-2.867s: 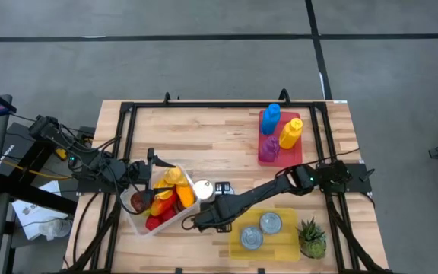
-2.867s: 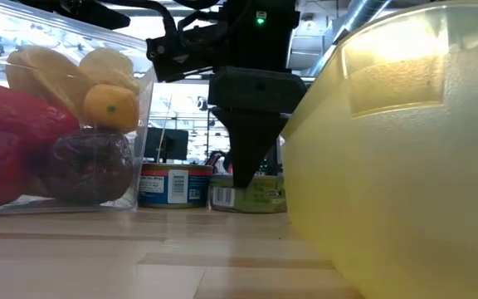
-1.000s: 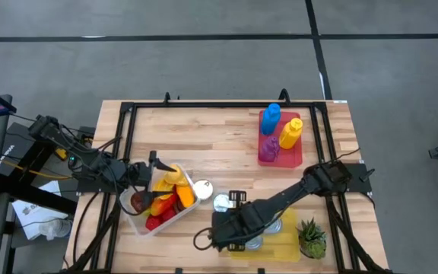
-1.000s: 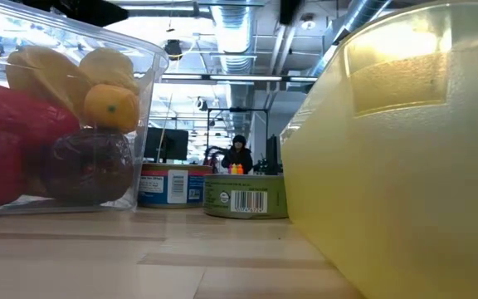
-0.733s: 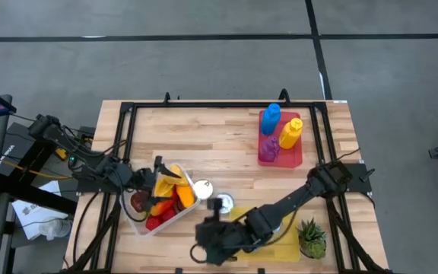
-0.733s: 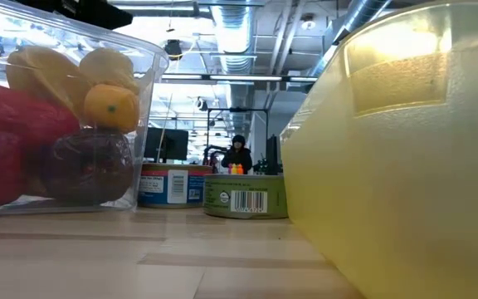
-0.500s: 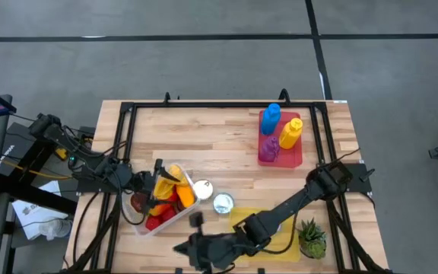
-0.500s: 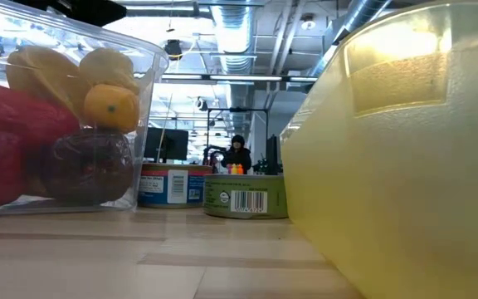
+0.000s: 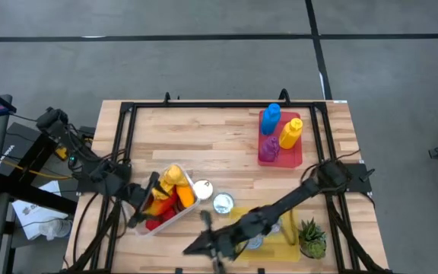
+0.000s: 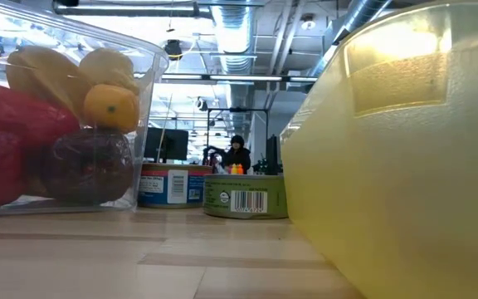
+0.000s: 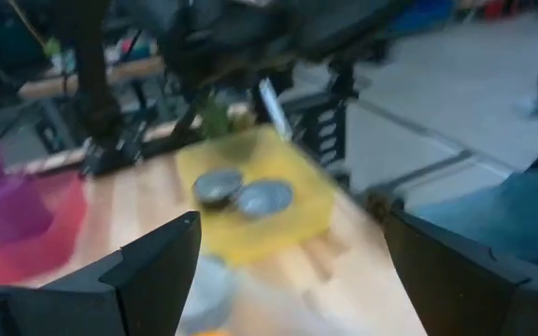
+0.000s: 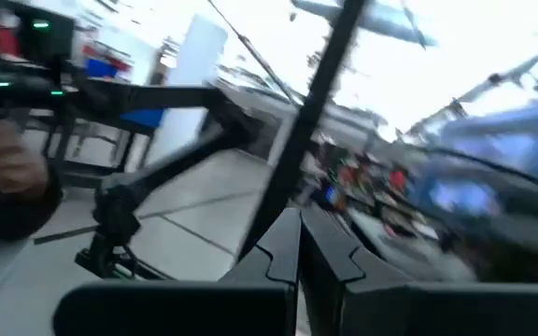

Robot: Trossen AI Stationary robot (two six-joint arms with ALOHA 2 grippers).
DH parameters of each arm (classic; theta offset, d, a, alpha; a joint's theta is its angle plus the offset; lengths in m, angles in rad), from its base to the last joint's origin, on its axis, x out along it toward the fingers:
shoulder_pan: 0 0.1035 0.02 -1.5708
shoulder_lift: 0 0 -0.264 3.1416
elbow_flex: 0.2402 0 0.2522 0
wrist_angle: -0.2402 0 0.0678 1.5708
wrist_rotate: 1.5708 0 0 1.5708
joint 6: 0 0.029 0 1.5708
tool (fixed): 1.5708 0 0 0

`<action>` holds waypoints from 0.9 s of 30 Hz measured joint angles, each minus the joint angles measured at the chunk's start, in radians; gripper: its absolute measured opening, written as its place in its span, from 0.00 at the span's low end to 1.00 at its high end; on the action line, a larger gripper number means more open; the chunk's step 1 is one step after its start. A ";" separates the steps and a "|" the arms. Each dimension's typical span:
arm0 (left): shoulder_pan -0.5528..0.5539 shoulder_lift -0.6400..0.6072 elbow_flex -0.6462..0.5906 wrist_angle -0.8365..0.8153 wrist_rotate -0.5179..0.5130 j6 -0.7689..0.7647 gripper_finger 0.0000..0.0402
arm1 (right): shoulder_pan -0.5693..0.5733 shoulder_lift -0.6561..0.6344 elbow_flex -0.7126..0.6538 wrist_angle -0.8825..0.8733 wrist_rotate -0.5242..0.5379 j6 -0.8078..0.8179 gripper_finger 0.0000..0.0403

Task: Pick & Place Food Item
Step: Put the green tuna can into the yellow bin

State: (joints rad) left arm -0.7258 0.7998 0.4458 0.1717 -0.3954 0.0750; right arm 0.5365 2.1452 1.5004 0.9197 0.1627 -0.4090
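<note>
A clear bin (image 9: 166, 199) of fruit stands at the table's near left, and in the low view (image 10: 56, 124) it fills the left side. Two tins (image 9: 201, 189) (image 9: 223, 203) stand on the wood beside it. A yellow tray (image 9: 276, 224) (image 11: 260, 201) holds two more tins (image 11: 218, 185) (image 11: 265, 196). My left gripper (image 9: 144, 202) (image 11: 288, 280) hovers open over the bin's near left part with nothing between its fingers. My right gripper (image 9: 192, 247) (image 12: 297, 252) is shut and empty near the table's near edge, tipped up toward the room.
A red tray (image 9: 280, 141) with blue, yellow and purple bottles stands at the far right. A small potted plant (image 9: 310, 237) sits at the near right corner. A black frame (image 9: 128, 114) rims the table. A person (image 10: 237, 154) shows far behind the table.
My right gripper has swung from above the yellow tray's left end toward the table's near edge and tipped from pointing down to pointing upward, and is now shut. My left gripper has swung toward the near edge over the bin, still open. The green tin has moved slightly toward the near edge; the other tins and the fruit have kept their places.
</note>
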 joint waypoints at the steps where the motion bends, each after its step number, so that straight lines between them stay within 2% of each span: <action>1: -0.007 0.010 0.000 0.033 -0.006 0.000 0.82 | 0.006 -0.047 -0.062 0.003 0.027 0.021 0.00; 5: 0.020 0.084 0.029 0.058 -0.031 -0.002 0.82 | 0.030 -0.217 -0.299 -0.024 0.118 0.109 0.00; 9: 0.114 0.214 0.116 -0.003 -0.023 -0.001 0.80 | 0.053 -0.389 -0.501 -0.088 0.209 0.253 0.00; 14: 0.267 0.381 0.278 -0.150 0.098 -0.004 0.79 | 0.070 -0.560 -0.692 -0.143 0.338 0.356 0.05; 20: 0.442 0.580 0.466 -0.247 0.272 0.028 0.79 | 0.104 -0.726 -0.809 -0.282 0.364 0.413 0.11; 24: 0.538 0.708 0.586 -0.289 0.338 0.066 0.78 | 0.133 -0.798 -0.820 -0.393 0.384 0.410 0.12; 27: 0.599 0.801 0.664 -0.325 0.352 0.103 0.78 | 0.149 -0.828 -0.820 -0.455 0.388 0.382 0.12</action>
State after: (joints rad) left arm -0.1272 1.6012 1.1094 -0.1537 -0.0438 0.1778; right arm 0.6852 1.3171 0.6807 0.4650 0.5510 -0.0272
